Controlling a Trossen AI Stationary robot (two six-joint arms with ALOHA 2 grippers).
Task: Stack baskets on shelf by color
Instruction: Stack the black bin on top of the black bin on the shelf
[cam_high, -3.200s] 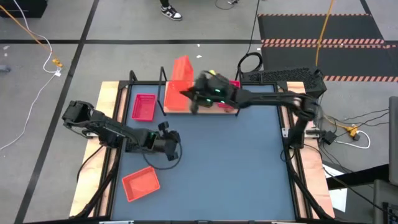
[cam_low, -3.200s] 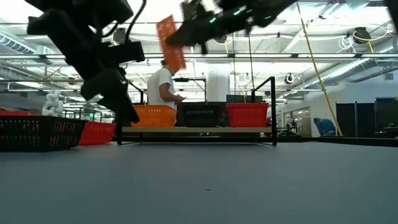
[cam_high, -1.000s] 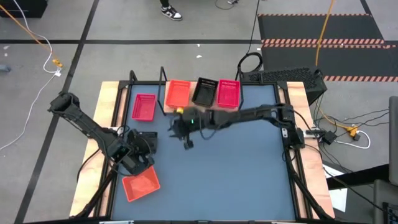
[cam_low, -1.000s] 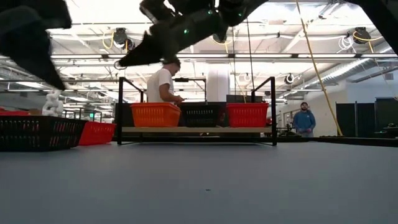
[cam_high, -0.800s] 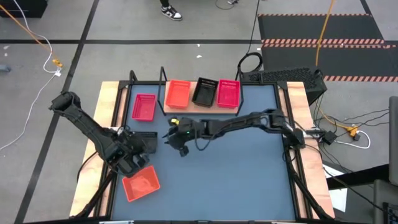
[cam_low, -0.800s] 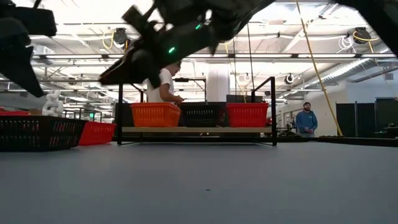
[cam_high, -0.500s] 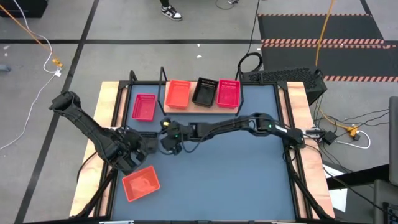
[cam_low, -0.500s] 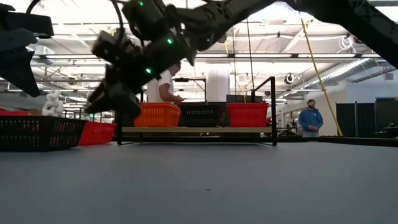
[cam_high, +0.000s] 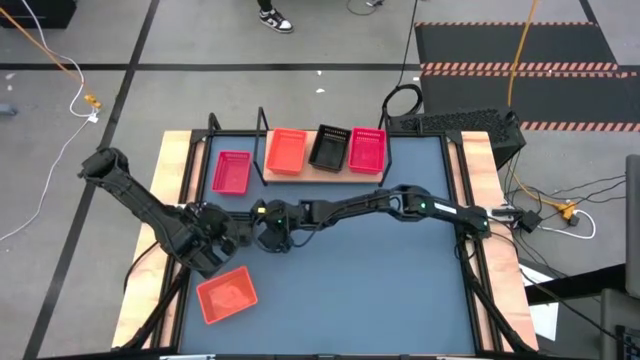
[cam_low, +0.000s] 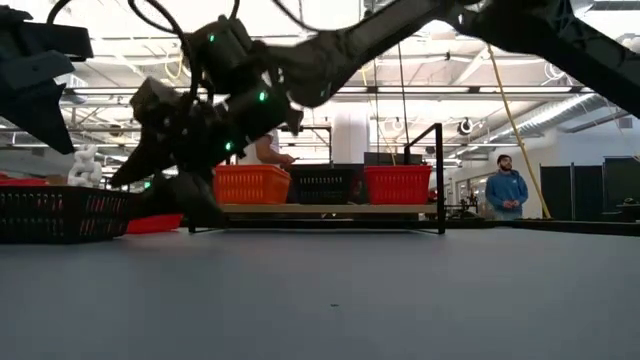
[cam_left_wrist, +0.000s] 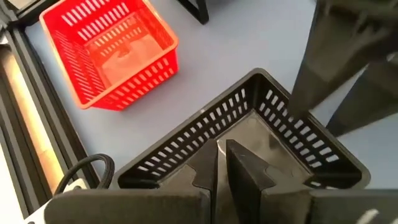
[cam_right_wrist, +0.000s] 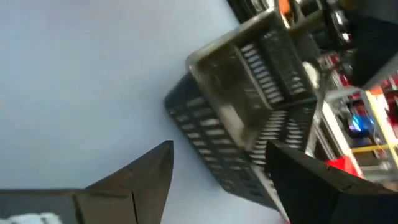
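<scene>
A black basket (cam_left_wrist: 280, 118) rests with its bottom on the blue-grey table (cam_high: 380, 270) at the left; the low view shows it as black basket (cam_low: 60, 215). My left gripper (cam_left_wrist: 222, 146) hovers shut above its inside, clear of the rim. My right gripper (cam_low: 160, 195) stands open at the basket's right end, with the basket (cam_right_wrist: 249, 93) just ahead of its spread fingers. On the shelf (cam_high: 310, 172) stand an orange-red basket (cam_high: 288, 152), a black basket (cam_high: 328, 148) and a pink basket (cam_high: 367, 150).
A pink basket (cam_high: 231, 172) sits on the table left of the shelf. An orange-red basket (cam_high: 227, 297) lies near the front left corner. Both arms cross over the table's left half. People stand in the room behind the shelf.
My right gripper has swung from in front of the shelf toward the table's left edge and down to the black basket, and its fingers have spread wider. The black basket has stayed where it was.
</scene>
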